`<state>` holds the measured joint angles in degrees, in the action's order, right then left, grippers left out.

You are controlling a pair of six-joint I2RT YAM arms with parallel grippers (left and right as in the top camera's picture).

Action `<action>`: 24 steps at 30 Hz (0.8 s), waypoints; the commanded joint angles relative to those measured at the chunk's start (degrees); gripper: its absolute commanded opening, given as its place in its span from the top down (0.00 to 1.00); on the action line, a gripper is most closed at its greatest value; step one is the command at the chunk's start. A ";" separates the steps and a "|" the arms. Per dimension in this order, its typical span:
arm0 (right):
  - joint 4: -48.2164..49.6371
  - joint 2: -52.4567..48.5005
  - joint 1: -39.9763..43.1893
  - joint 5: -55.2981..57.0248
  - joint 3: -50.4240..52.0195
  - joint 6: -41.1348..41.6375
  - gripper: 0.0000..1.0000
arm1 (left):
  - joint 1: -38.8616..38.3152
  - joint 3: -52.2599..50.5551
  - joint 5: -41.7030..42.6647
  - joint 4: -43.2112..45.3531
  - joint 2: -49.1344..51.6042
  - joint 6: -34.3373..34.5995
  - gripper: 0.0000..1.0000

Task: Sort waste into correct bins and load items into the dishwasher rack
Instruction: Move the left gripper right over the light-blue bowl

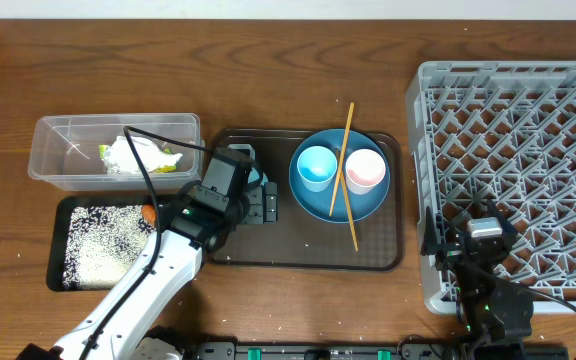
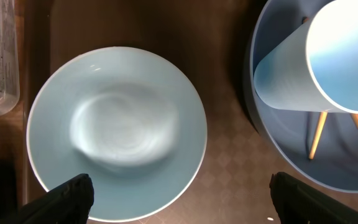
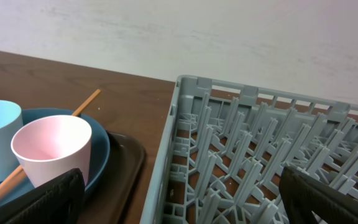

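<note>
My left gripper point(image 2: 179, 200) stands open just above the small pale blue bowl point(image 2: 117, 130), which sits empty and upright on the brown tray; nothing is held. Beside it the blue plate point(image 1: 340, 195) carries the light blue cup point(image 1: 316, 167), the white-pink cup point(image 1: 365, 170) and the chopsticks point(image 1: 344, 150). The wrapper point(image 1: 138, 155) lies in the clear tub point(image 1: 58, 150). Rice point(image 1: 98, 240) and the carrot point(image 1: 149, 212) lie in the black tray point(image 1: 58, 250). My right gripper point(image 3: 179, 199) hangs open over the left edge of the dishwasher rack point(image 3: 260, 143).
The dark brown serving tray point(image 1: 308, 255) holds the bowl and plate between the bins and the rack. The left arm point(image 1: 158, 275) reaches over the black tray's right side. Bare wooden table point(image 1: 268, 70) runs along the back.
</note>
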<state>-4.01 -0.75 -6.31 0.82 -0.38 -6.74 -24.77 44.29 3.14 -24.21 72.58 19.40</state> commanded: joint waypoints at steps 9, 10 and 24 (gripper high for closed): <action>-0.20 0.00 0.37 0.22 0.07 -0.63 0.01 | -0.07 1.22 -0.90 -0.04 -0.79 -0.98 0.07; -0.20 0.00 0.39 0.22 0.07 -0.63 0.01 | -0.07 1.22 -0.92 -0.02 -0.79 -1.01 0.07; 0.39 0.00 0.37 -2.71 0.07 -0.02 0.01 | -0.07 1.22 -1.27 -0.15 -0.79 -0.98 0.08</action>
<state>-3.79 -0.75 -6.31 -0.12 -0.38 -6.74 -24.77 44.29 2.74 -24.18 72.58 19.40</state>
